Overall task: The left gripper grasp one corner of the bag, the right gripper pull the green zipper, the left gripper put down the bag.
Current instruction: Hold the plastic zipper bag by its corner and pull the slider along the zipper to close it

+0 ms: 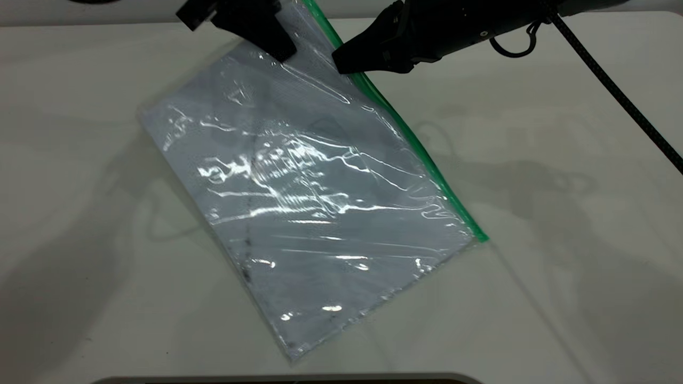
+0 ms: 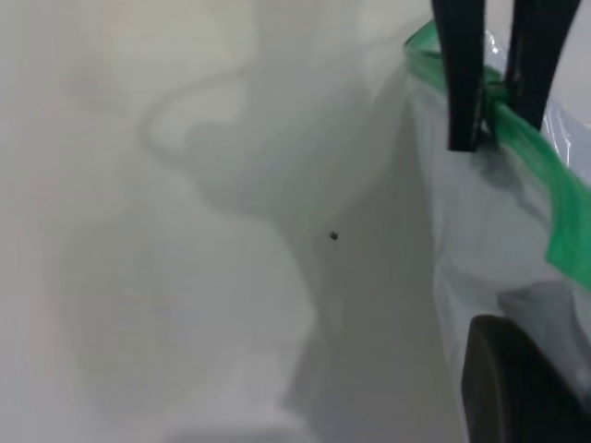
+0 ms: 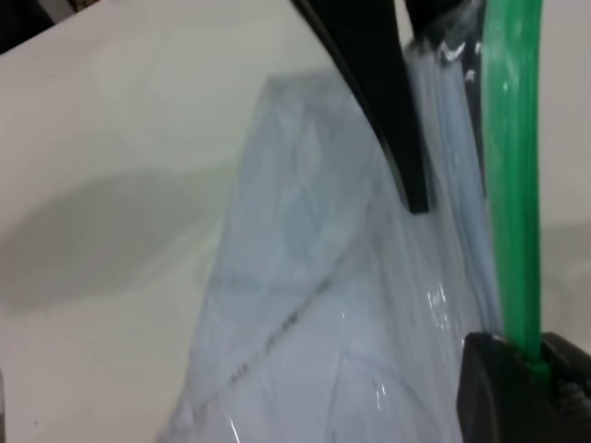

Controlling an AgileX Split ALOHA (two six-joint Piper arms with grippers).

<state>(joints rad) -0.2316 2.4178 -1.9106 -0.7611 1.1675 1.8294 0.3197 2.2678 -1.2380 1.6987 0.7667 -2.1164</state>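
We are at the zipper pull: corner held, strip pinched.

Our left gripper (image 1: 277,50) holds the bag (image 1: 309,197) by its far corner, jaws closed on the plastic, so that end is raised while the near end lies on the table (image 1: 560,256). Our right gripper (image 1: 347,61) sits on the green zipper (image 1: 421,152) just beside it, jaws narrowed around the strip; the left wrist view shows its fingers (image 2: 462,83) straddling the green edge. Next, we judge, comes a steady draw along the strip toward the near corner, keeping the bag taut. Nothing else stands in the way.
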